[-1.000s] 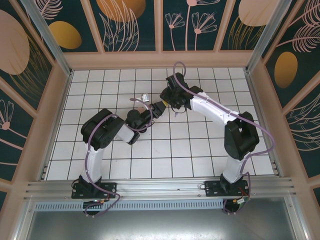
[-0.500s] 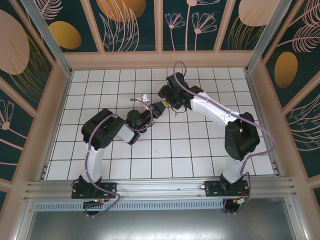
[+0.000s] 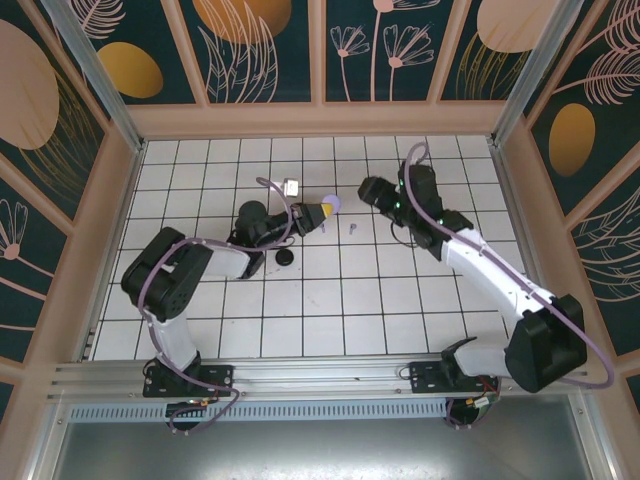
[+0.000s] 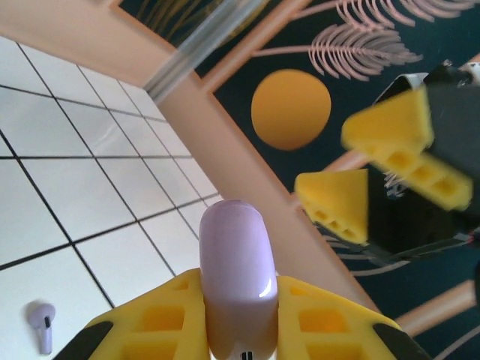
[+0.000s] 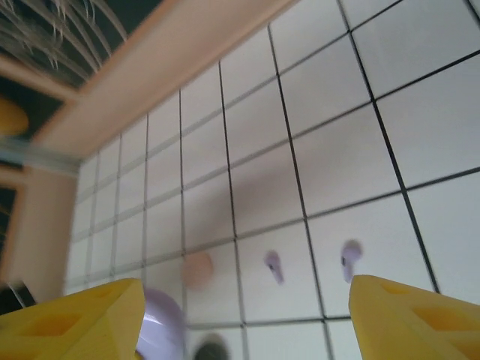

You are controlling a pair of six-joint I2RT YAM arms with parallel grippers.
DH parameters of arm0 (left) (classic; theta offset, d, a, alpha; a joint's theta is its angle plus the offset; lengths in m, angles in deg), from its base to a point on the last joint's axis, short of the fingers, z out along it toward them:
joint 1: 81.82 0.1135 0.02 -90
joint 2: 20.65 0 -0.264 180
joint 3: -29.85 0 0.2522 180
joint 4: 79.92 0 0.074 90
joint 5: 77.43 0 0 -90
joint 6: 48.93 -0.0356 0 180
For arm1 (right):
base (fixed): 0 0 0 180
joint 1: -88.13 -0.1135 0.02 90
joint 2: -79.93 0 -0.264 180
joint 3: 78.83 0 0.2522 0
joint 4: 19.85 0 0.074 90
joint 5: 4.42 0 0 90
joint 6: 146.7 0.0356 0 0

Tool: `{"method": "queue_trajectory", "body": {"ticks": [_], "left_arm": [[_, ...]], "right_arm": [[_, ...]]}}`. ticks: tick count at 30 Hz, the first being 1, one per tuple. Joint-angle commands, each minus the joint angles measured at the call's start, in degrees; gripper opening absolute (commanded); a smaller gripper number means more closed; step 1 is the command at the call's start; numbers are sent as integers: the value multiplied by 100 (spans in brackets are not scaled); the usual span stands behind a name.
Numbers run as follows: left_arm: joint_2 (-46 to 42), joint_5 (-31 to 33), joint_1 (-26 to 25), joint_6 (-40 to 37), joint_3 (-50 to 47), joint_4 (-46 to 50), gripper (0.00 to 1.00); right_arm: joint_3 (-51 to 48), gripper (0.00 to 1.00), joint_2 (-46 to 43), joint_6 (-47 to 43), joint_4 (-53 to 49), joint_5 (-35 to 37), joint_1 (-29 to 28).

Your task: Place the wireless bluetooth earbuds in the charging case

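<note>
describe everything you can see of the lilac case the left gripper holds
The lilac case is a smooth, glossy, rounded shell, plastic by its look. Its rounded end sticks out past the left gripper, whose yellow fingers clamp both its sides. It seems lifted off the table; nothing else touches it. No lid seam shows.
</note>
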Motion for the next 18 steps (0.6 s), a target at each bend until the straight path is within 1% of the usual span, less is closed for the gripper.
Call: {"method": "queue_trajectory", "body": {"ticks": [1, 4, 6, 7, 11, 18], "left_arm": [[-315, -1219, 214, -917, 257, 1524, 0], [-538, -1560, 253, -1611, 511, 2636, 0], [-583, -1699, 253, -1935, 636, 3114, 0], [-769, -1806, 251, -2026, 686, 3262, 0], [-839, -2099, 253, -2208, 871, 3609, 0], [-941, -2212, 253, -2223, 991, 3697, 0]], "right_arm": [[-632, 73, -493, -1468, 1073, -1063, -4], [-996, 73, -755, -1912, 1366, -1673, 25], [-1029, 73, -746, -2053, 1424, -1958, 33], [-1029, 72, -705, -2090, 1482, -2137, 31], [-985, 72, -498, -2103, 1688, -2412, -1], [-809, 71, -29, -2066, 1838, -2414, -137]]}}
